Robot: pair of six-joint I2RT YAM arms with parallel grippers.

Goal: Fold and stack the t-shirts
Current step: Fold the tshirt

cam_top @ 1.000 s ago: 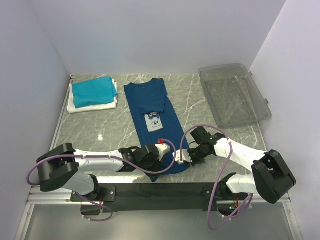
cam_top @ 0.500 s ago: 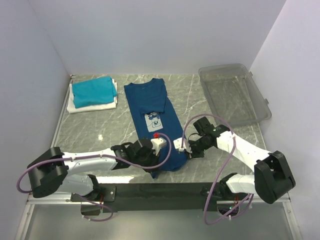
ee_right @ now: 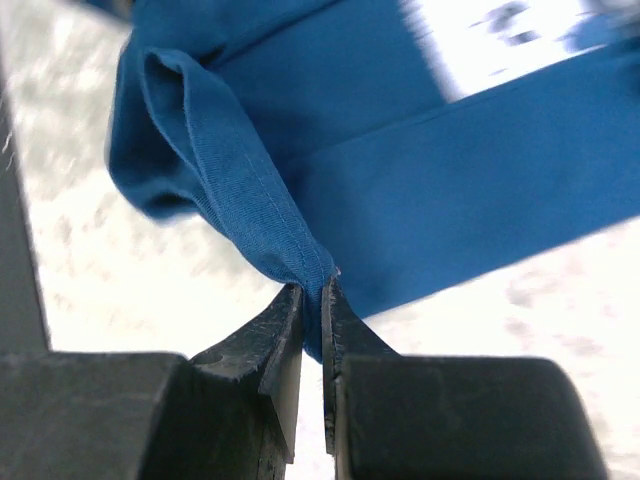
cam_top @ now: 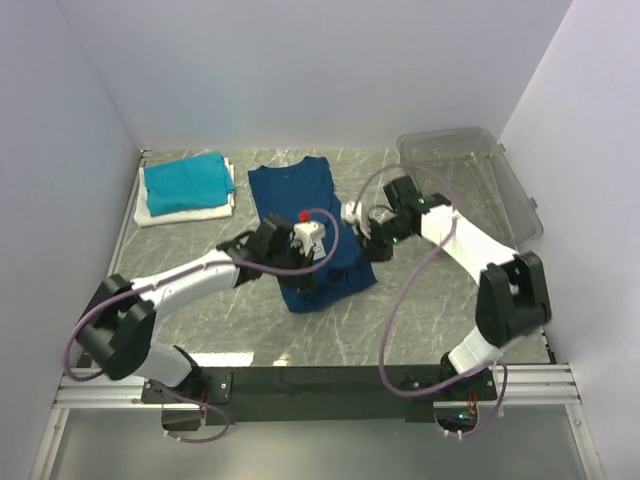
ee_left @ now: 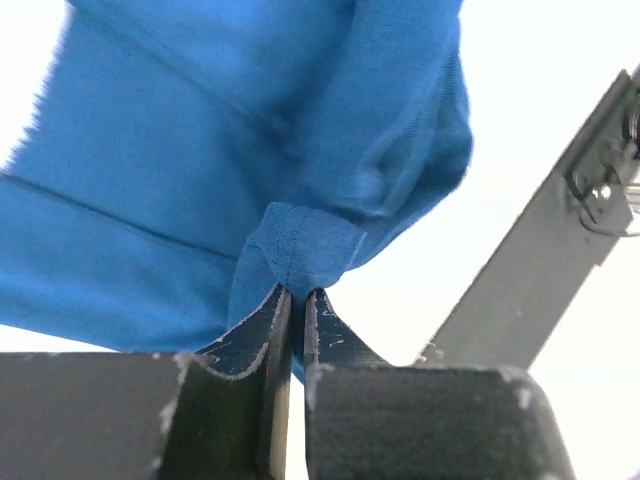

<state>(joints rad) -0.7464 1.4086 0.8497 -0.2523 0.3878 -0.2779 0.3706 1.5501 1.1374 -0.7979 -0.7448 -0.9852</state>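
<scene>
The navy blue t-shirt lies lengthwise on the marble table, its lower half lifted and doubled back over its middle. My left gripper is shut on a pinched hem corner of the shirt. My right gripper is shut on the other hem corner. The pale chest print shows in the right wrist view and partly in the top external view. The folded teal t-shirt sits on the folded white one at the far left.
A clear plastic bin stands at the far right. White walls close in the left, back and right. A dark rail runs along the table's near edge.
Both grippers have carried the shirt's bottom hem away from the near edge toward the far side, folding the lower half over the chest print. The arms now reach much farther out.
</scene>
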